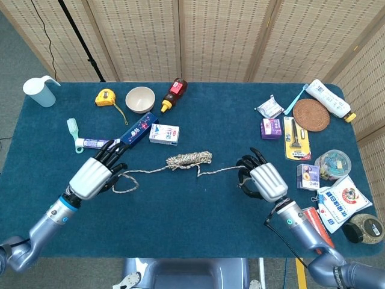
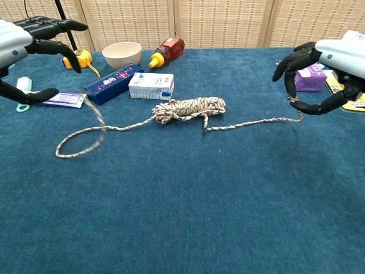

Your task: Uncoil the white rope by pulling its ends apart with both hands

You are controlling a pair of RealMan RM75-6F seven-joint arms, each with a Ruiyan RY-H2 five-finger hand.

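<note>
The white rope's coil [image 1: 189,159] [image 2: 188,108] lies mid-table, still wound. Its left strand curls into a slack loop [image 2: 77,142] on the cloth, and the end beside it is blurred in the air. My left hand [image 1: 93,176] [image 2: 23,45] hovers above that loop with fingers spread and nothing in them. The right strand runs along the cloth and lifts at its tip into my right hand [image 1: 264,180] [image 2: 336,54]. There the rope's end looks pinched between thumb and a fingertip [image 2: 287,91], with the other fingers spread.
Behind the coil stand a white carton [image 1: 163,133], a blue box [image 1: 138,129], a bowl [image 1: 140,99] and a sauce bottle [image 1: 174,94]. A toothpaste tube [image 1: 96,144] lies by my left hand. A purple box [image 1: 271,127] and several small items crowd the right side.
</note>
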